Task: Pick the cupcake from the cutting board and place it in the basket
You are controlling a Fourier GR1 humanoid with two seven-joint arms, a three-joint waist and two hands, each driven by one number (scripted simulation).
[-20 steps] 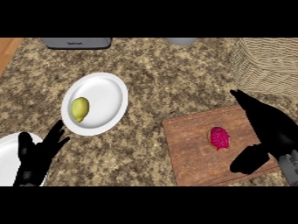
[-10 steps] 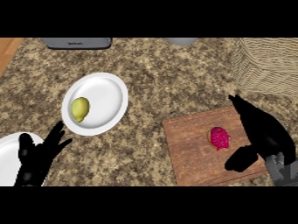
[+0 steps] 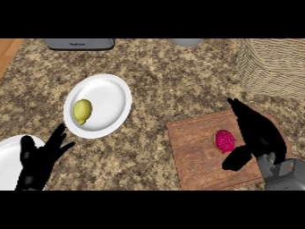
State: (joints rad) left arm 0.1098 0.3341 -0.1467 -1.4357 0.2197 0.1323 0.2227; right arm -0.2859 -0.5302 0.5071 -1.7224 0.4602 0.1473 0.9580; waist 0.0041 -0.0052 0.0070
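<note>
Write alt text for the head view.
The right robot hand hangs open beside a pink cupcake on a wooden cutting board, with a wicker basket behind it. The left robot hand rests open at lower left, near a plate holding a lemon.

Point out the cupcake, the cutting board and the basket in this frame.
cupcake (image 3: pixel 225 141), head view, middle of its pink top.
cutting board (image 3: pixel 196 156), head view, bare wood left of the cupcake.
basket (image 3: pixel 281 67), head view, its woven side wall.
</note>
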